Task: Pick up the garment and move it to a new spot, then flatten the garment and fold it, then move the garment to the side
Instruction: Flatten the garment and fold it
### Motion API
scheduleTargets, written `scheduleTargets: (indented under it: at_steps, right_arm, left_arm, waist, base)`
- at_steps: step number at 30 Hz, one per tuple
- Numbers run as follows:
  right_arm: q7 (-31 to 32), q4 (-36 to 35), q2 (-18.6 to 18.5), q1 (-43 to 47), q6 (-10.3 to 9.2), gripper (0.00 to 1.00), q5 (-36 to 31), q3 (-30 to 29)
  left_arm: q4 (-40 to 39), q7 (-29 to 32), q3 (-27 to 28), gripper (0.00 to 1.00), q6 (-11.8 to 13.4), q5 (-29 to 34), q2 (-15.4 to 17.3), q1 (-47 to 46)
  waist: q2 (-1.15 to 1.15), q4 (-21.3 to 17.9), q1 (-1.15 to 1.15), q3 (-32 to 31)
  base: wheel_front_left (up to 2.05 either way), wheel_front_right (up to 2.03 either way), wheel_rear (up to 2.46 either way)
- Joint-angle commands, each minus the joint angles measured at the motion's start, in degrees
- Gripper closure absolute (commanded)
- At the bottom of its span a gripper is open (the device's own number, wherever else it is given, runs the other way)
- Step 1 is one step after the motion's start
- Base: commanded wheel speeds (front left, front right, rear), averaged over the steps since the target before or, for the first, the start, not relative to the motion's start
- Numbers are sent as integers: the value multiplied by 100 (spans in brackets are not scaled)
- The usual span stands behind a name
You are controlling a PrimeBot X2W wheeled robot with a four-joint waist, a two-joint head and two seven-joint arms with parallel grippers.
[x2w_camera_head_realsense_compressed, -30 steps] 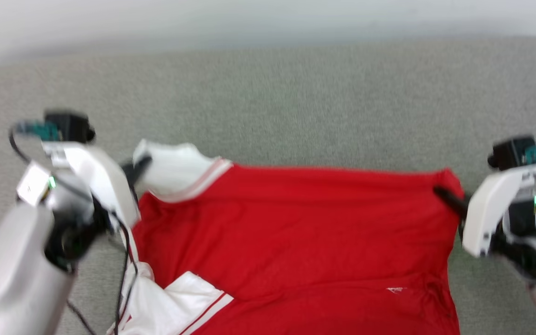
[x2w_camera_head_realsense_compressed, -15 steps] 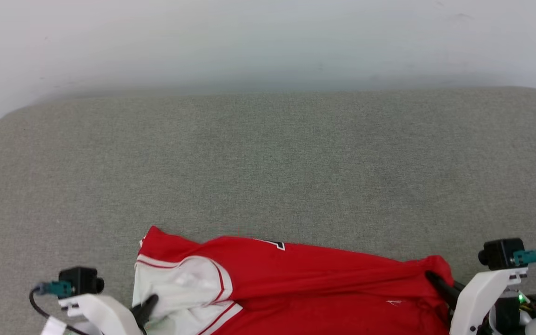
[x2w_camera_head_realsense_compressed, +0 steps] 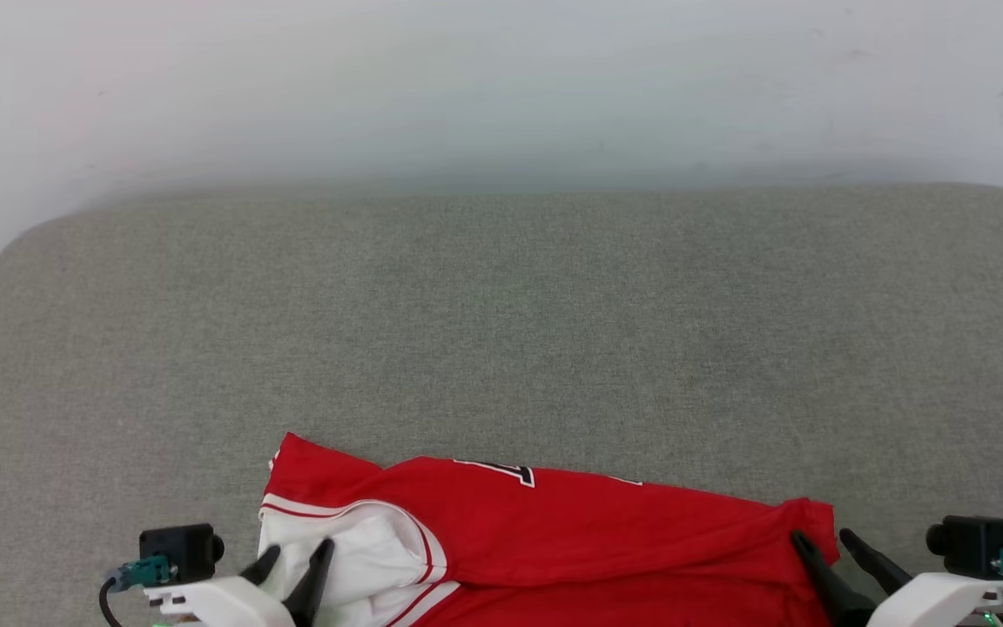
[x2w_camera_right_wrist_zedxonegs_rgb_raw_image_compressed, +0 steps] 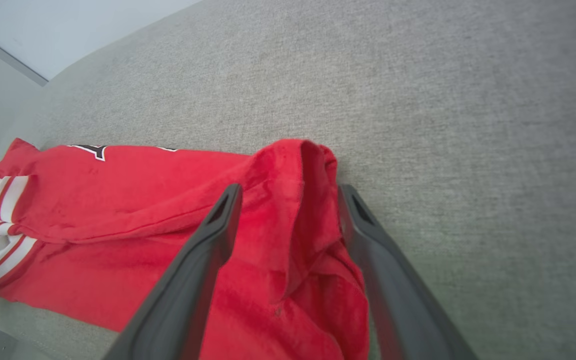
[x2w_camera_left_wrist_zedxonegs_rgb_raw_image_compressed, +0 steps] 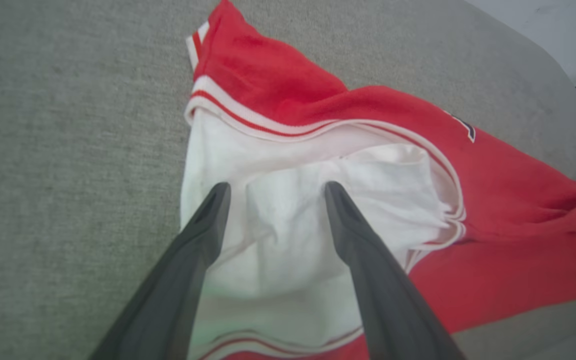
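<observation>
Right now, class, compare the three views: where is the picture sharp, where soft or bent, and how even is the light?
Head view: light even, shadows faint, the garment and grey surface sharp, the wall hazy, the surface's far edge bowed. Left wrist view: the white sleeve nearly washed out, jaws soft-edged. Right wrist view: weave crisp, jaws blurred near the lens.

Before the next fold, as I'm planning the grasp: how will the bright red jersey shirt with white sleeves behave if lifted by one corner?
The red jersey shirt is probably floppy: its corner lies bunched in soft folds. Pushed across the textured grey fabric surface, it would likely wrinkle rather than slide.
</observation>
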Motion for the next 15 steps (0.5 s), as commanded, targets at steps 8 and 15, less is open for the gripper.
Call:
scheduleTargets:
  at_steps: [8, 15]
  right_arm:
    - [1150, -619, -283, 690, -4, 0, -200, -702]
    - [1970, -1112, -332, 839, -4, 0, -301, -950]
  left_arm:
    - [-536, -1383, 48, 0, 325, 848, -136, -146]
    - [-1077, -2047, 106, 0, 612, 1460, -225, -23]
  waist:
    - [0, 99, 1, -288]
    - [0, 254, 1, -283]
  base:
    - [0, 0, 0]
    - [0, 0, 0]
